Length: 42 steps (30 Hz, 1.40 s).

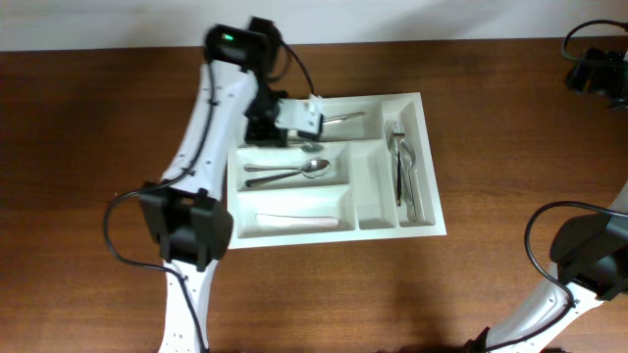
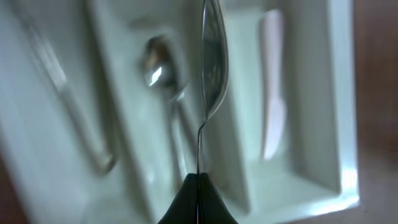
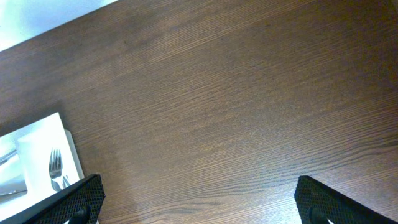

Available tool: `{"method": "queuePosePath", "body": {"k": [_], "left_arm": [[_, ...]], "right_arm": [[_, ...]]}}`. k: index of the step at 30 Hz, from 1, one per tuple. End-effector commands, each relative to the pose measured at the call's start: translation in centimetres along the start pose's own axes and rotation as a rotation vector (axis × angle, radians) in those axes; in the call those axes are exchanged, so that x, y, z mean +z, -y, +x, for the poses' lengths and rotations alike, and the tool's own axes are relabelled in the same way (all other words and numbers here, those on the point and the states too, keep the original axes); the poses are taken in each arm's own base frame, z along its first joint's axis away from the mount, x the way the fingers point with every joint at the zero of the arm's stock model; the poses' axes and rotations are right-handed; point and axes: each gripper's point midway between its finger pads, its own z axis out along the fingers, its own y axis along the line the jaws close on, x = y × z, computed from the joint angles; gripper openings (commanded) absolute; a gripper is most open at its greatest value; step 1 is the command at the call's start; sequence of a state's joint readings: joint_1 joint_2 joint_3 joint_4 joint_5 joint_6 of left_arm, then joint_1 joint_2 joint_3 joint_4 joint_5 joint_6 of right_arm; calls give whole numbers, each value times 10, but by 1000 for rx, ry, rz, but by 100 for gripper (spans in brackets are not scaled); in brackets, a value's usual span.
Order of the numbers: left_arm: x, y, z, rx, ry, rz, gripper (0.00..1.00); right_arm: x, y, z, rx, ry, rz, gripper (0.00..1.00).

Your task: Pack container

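Observation:
The container (image 1: 371, 186), a white compartment tray, lies in the middle of the table. My left gripper (image 1: 294, 118) hovers over its upper left part. In the left wrist view the left gripper (image 2: 198, 186) is shut on the thin handle of a metal spoon (image 2: 214, 68), seen edge-on above the container (image 2: 317, 93). That spoon (image 1: 343, 118) juts right over the upper edge of the middle compartment. The middle compartment holds a spoon (image 1: 294, 172), the bottom one a white knife (image 1: 299, 221), and the right narrow one forks (image 1: 402, 167). My right gripper (image 3: 199, 205) is open over bare wood, far right of the container.
The brown wooden table (image 1: 98, 118) surrounds the tray on every side. The left arm's white links (image 1: 191, 206) cross the table left of the tray. The right arm's base (image 1: 589, 255) sits at the lower right. The tray's corner (image 3: 37, 149) shows in the right wrist view.

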<state>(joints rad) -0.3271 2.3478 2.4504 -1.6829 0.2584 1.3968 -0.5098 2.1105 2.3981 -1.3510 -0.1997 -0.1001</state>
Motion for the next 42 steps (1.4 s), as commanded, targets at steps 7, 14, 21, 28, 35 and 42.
{"method": "queuePosePath", "body": {"k": [7, 14, 21, 28, 35, 42], "left_arm": [[49, 46, -26, -46, -38, 205, 2], [72, 71, -17, -124, -81, 319, 2], [86, 71, -10, -125, -95, 323, 2], [86, 68, 4, -111, -175, 301, 15], [71, 72, 10, -143, -219, 298, 22], [-13, 63, 16, -223, -140, 63, 99]], "right_arm": [[-2, 1, 0, 9, 3, 6, 98], [-2, 1, 0, 9, 3, 6, 99], [-2, 1, 0, 8, 3, 6, 99], [-2, 1, 0, 9, 3, 6, 99], [-2, 1, 0, 8, 3, 6, 99], [-2, 1, 0, 8, 3, 6, 99]]}}
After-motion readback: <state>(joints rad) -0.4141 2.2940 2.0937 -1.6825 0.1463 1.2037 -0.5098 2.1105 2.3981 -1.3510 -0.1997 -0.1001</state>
